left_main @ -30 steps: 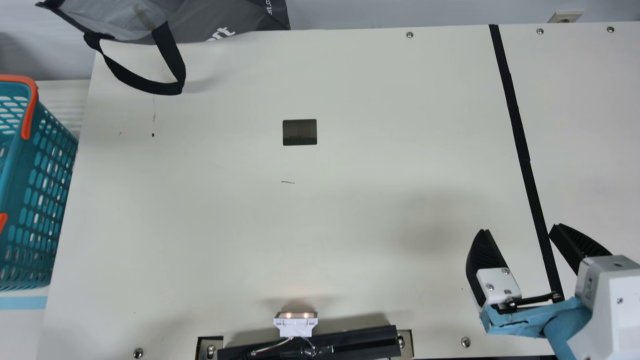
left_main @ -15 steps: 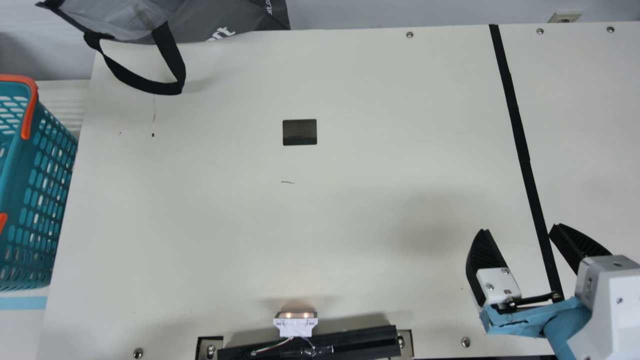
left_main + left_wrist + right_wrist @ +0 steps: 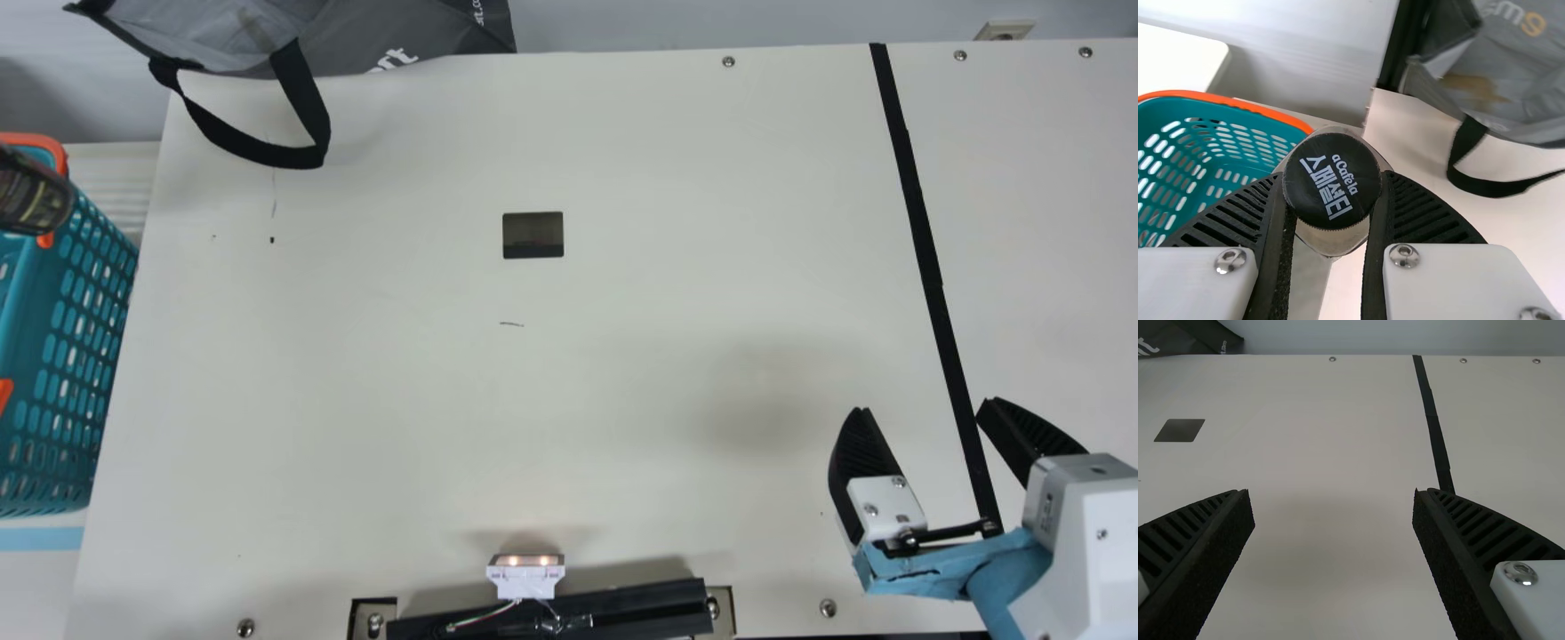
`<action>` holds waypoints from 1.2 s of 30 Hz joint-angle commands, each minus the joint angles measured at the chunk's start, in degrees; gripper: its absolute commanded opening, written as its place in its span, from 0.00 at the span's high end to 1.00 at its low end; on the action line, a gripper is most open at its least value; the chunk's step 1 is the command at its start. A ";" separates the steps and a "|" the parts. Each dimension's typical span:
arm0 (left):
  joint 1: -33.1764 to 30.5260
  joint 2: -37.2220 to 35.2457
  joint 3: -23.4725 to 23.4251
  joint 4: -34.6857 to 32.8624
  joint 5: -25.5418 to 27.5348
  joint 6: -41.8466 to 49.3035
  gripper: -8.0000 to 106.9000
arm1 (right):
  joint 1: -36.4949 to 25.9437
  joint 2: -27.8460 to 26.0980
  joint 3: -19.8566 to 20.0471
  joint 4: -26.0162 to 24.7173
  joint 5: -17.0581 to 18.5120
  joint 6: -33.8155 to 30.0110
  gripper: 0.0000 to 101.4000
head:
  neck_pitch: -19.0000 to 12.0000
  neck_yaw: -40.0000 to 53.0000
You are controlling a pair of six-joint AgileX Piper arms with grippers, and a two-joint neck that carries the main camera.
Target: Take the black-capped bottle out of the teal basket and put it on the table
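On the main view's clock face, a small pair of lights [image 3: 525, 576] sits at six o'clock on the near edge of the table [image 3: 533, 409]. Near four o'clock the right gripper [image 3: 925, 406] hangs over the table, its fingers wide apart with nothing between them; it seems to have no part in this job.

Out at nine o'clock stands the teal basket [image 3: 67, 356], partly cut off by the edge. Between nine and ten, the bottle [image 3: 34, 197] hangs in front of the basket's orange handle [image 3: 51, 233]. In the left wrist view, the left gripper [image 3: 1333, 179] has its fingers closed on the bottle by the black cap [image 3: 1338, 200], with the basket's rim just beside it.

Farther off, at eleven, a gray bag [image 3: 391, 40] sags at the table's far edge, its black strap [image 3: 284, 158] looping onto the top.

I'd call the job a little past halfway: the grasp is done and the bottle looks clear of the basket's inside. What is left is to carry it toward ten o'clock, past the rim, lower it upright onto the table, and let go. A low path could knock the rim or handle.
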 commanded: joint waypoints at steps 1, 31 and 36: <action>-2.83 -0.12 0.17 1.02 0.01 -2.15 0.93 | 0.00 0.00 0.00 0.00 0.00 0.00 0.10 | -0.21 0.47; -32.43 3.05 2.80 14.84 -4.59 -24.03 0.93 | 0.00 0.00 0.00 0.01 -0.06 0.00 0.10 | -0.21 0.47; -36.65 4.50 2.50 16.57 -5.41 -26.81 0.93 | 0.00 0.00 0.00 0.01 -0.06 0.00 0.10 | -0.21 0.47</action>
